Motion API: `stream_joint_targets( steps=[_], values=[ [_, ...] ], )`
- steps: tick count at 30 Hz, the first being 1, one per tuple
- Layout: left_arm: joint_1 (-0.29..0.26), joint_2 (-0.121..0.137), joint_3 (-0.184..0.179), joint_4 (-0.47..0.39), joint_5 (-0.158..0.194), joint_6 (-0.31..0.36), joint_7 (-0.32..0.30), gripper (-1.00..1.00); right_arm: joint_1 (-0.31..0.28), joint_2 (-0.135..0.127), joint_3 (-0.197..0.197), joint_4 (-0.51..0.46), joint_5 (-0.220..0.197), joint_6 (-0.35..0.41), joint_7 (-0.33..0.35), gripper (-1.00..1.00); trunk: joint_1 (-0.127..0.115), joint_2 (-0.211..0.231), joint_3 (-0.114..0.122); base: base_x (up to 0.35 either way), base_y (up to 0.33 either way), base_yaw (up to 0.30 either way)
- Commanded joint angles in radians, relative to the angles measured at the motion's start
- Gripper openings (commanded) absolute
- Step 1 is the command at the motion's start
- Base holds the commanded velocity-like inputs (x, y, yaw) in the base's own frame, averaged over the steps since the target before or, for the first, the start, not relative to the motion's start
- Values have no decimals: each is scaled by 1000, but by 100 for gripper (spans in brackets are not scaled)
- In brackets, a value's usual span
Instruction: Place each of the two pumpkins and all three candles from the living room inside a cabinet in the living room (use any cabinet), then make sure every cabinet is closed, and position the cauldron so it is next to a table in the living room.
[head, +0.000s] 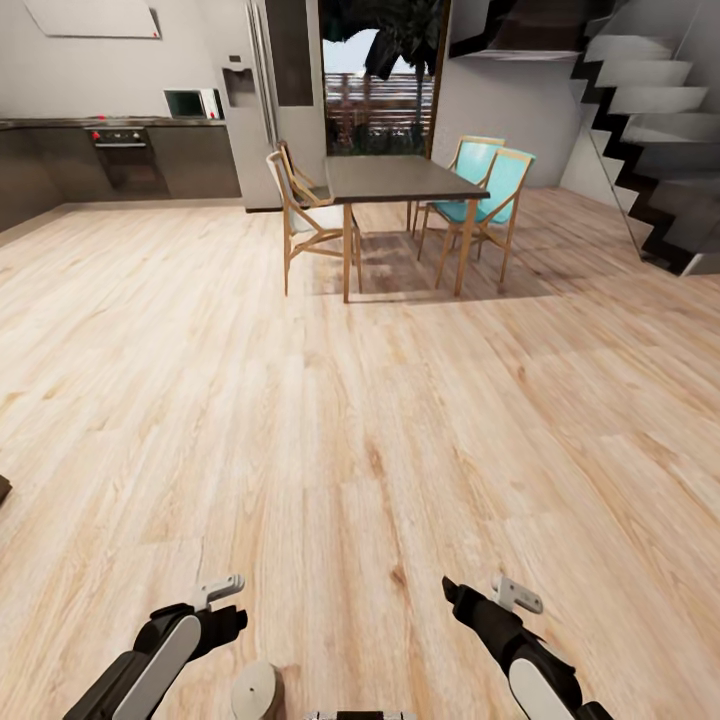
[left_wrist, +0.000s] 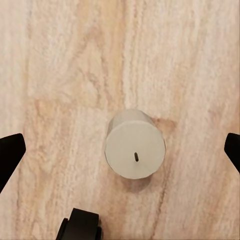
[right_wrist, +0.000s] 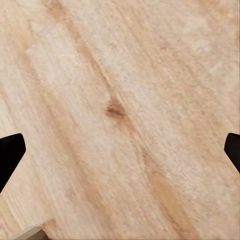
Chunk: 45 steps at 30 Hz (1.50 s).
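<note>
L gripper (left_wrist: 120, 150) hangs over the wood floor (head: 360, 420) w/ its fingers spread wide; the dark tips sit at either edge of the left wrist view, nothing between them but air. Directly below, roughly centred in that gap, stands one candle (left_wrist: 135, 150): short pale cylinder, upright, small dark wick slot on top. From the head cam the same candle (head: 257, 690) sits on the floor just beside the L arm, betw. the two arms, near the robot's base.

R gripper (right_wrist: 120, 150) is likewise spread and empty, looking at bare planks only.

Further out: dining table (head: 400, 178) w/ a wooden chair (head: 305, 215) and two teal chairs (head: 485, 190) well ahead, kitchen units (head: 110, 160) at far L, stairs (head: 650, 130) at far R.

Step in hand, by the look of it: picking up a candle, approach phase, no contact yet. Next move prob. calls for a straight descent so the fingers bracket the candle's sides, then a close around its body. Alignment looks decent but slightly off-centre, so a small lateral trim first would help. Risk: clipping the rim and tipping it.
</note>
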Motion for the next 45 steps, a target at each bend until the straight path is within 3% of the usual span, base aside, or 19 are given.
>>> stream_joint_targets(
  steps=[1,6,13,26,32,35,37,38,41,45],
  values=[
    [-1,1,-3,-2,10,0,10,100,-1,-1,2,-1,-5,1,-8,100,4,-8,-4,0,0,0],
    [-2,1,-3,-2,10,1,8,100,-1,-1,1,18,-3,-1,-3,100,23,-43,-20,0,0,0],
    [-2,4,-2,-2,9,2,-51,100,-1,1,3,36,2,-5,-1,100,50,-92,-42,0,0,0],
    [-5,9,0,-2,9,11,-60,100,-1,1,3,36,2,-4,-1,100,100,-183,-82,0,0,0],
    [-11,14,2,-1,10,15,-62,100,-1,0,4,-48,0,17,-8,100,123,-225,-101,0,0,0],
    [-12,15,3,-1,10,22,-62,100,-1,-3,-2,-132,-9,116,-24,100,131,-239,-111,0,0,0],
    [-13,14,4,-1,10,29,-61,100,-1,4,-26,-160,-12,270,-75,100,132,-239,-119,0,0,0],
    [-13,14,4,-1,10,30,-61,100,-1,6,-39,-164,-13,308,-93,100,132,-240,-123,0,0,0],
    [-14,14,3,-1,10,32,-61,100,-16,31,-146,-176,-15,449,-194,100,133,-240,-134,0,0,0],
    [-15,15,5,-1,10,40,-62,100,-43,50,-195,-174,-16,519,-252,100,135,-241,-150,0,0,0]
  ],
)
